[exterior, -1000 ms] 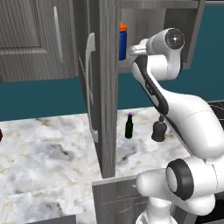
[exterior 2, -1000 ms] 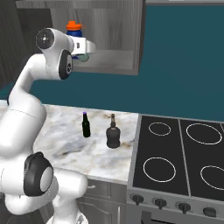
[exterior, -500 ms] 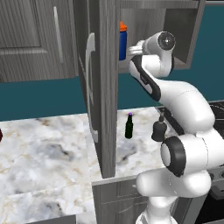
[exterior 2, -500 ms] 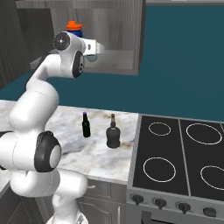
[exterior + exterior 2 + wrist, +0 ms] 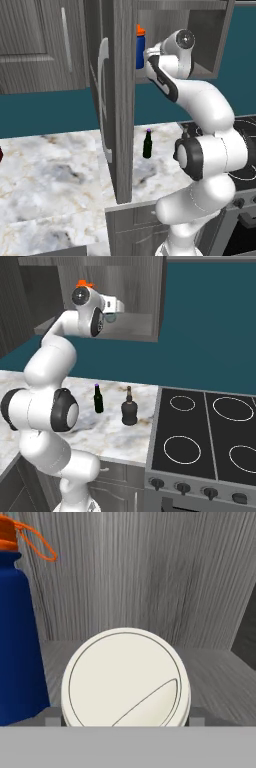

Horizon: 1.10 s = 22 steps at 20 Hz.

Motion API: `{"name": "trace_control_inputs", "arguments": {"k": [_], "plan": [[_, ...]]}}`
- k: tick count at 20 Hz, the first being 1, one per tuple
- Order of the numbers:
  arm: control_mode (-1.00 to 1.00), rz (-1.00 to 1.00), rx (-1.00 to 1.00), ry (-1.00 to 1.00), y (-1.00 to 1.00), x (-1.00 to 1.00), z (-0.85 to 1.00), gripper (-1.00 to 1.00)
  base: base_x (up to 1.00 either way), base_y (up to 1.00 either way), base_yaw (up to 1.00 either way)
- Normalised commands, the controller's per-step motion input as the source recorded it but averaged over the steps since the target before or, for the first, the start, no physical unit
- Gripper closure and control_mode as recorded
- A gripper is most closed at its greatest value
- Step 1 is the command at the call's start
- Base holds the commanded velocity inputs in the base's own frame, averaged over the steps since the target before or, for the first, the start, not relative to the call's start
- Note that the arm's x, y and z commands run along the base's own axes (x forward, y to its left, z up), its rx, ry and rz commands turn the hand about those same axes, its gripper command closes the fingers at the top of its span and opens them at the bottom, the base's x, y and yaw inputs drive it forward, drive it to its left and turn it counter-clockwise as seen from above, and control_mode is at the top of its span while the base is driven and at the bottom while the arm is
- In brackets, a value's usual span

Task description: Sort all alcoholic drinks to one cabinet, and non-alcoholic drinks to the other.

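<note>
Left base view: blue bottle point(image 5: 140, 48) on the open cabinet point(image 5: 210, 45) shelf; green bottle point(image 5: 147, 144) on the tabletop point(image 5: 55, 175).

Right base view: gripper point(image 5: 116, 306) in the cabinet; round bottle point(image 5: 129, 409) right of the green one, both judged unsorted.

Hand view: lidded cup point(image 5: 126, 679) held between the jaws, right of the blue bottle.

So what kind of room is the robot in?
It looks like a kitchen. There's a stove with round burner rings, a marble counter with two dark bottles standing on it, and grey wall cabinets, one open with a blue bottle inside.
</note>
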Motion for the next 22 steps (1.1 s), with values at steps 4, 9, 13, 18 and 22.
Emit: {"name": "trace_control_inputs", "arguments": {"k": [4,9,13,18,22], "plan": [[-1.00,-0.01,0.00,0.06,0.00,0.11,-0.01,-1.00,0.00,0.00,0.00],[-1.00,-0.04,0.00,0.01,0.00,0.05,0.00,-1.00,0.00,0.00,0.00],[-1.00,-0.05,0.00,0.00,0.00,0.09,0.00,-1.00,0.00,0.00,0.00],[-1.00,-0.02,0.00,0.00,0.00,0.24,0.00,-1.00,0.00,0.00,0.00],[-1.00,0.00,0.00,0.00,0.00,0.13,0.00,-1.00,0.00,0.00,0.00]]}}
